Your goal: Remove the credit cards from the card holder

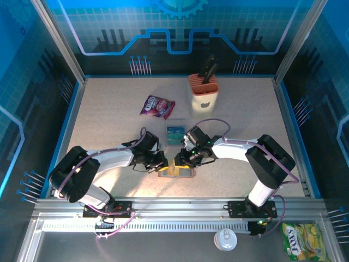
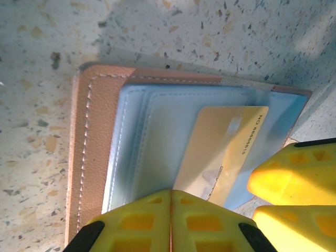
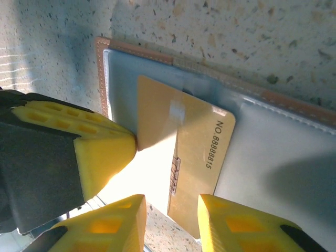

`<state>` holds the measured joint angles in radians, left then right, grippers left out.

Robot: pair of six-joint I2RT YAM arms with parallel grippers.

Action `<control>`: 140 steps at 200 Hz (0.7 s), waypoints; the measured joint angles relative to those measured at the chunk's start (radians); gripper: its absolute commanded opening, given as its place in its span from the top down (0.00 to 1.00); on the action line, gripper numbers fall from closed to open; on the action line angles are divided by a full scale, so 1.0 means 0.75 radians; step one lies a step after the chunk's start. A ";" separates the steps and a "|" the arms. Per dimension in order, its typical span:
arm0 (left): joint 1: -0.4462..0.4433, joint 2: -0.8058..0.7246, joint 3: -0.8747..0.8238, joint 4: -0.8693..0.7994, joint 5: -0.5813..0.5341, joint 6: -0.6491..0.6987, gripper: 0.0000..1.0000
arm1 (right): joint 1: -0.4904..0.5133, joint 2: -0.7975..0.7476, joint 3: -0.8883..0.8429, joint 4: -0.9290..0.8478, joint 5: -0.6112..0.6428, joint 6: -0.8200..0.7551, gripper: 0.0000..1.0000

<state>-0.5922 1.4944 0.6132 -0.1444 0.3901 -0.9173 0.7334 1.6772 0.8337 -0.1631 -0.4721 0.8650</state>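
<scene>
The wallet [image 2: 100, 136] lies open on the table [image 1: 109, 125], low in the middle of the top view, with both arms bent in over it. A tan card [image 2: 226, 149] sits slanted in its grey-blue pocket, sticking partly out. The left end effector [image 2: 170, 220] is clenched, its tips at the wallet's edge beside the card; I can't tell whether it pinches the flap. The right end effector [image 3: 172, 203] has its jaws somewhat apart with the card's free end between them; whether they grip it I can't tell. Teal cards [image 1: 175, 134] lie stacked just above the arms, in the centre of the top view.
</scene>
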 measured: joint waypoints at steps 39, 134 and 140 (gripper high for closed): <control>0.000 0.000 0.000 0.000 0.000 0.000 0.91 | -0.004 0.007 -0.014 0.001 -0.001 0.004 0.68; 0.000 0.000 0.000 -0.001 0.000 0.001 0.91 | -0.005 0.051 -0.027 0.086 -0.047 0.053 0.76; 0.000 0.000 0.000 -0.001 0.000 0.001 0.91 | -0.005 0.051 -0.031 0.094 -0.050 0.060 0.78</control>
<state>-0.5922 1.4944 0.6132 -0.1448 0.3901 -0.9169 0.7296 1.7153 0.8108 -0.0925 -0.5095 0.9100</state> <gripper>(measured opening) 0.088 0.247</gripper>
